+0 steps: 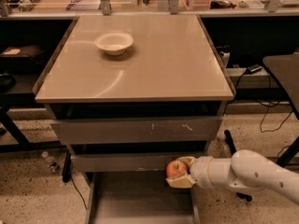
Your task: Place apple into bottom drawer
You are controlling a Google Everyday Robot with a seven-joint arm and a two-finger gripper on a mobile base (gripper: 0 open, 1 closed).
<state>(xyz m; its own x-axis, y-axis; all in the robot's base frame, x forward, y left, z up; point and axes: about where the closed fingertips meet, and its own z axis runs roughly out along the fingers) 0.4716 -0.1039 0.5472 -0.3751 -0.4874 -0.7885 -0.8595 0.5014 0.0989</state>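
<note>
The red-orange apple (175, 169) sits between the cream fingers of my gripper (180, 171), which is shut on it. My white arm reaches in from the lower right. The apple hangs in front of the plain grey middle drawer front (121, 162), above the right side of the pulled-out bottom drawer (140, 199). That drawer is a shallow grey tray with thin side rails; its floor shows bare. The scratched grey top drawer front (135, 129) is above.
A cream bowl (114, 42) stands on the beige tabletop (163, 64) at the back left. A dark chair (285, 73) and cables are at the right. A shelf with clutter runs along the back. Speckled floor lies on both sides of the cabinet.
</note>
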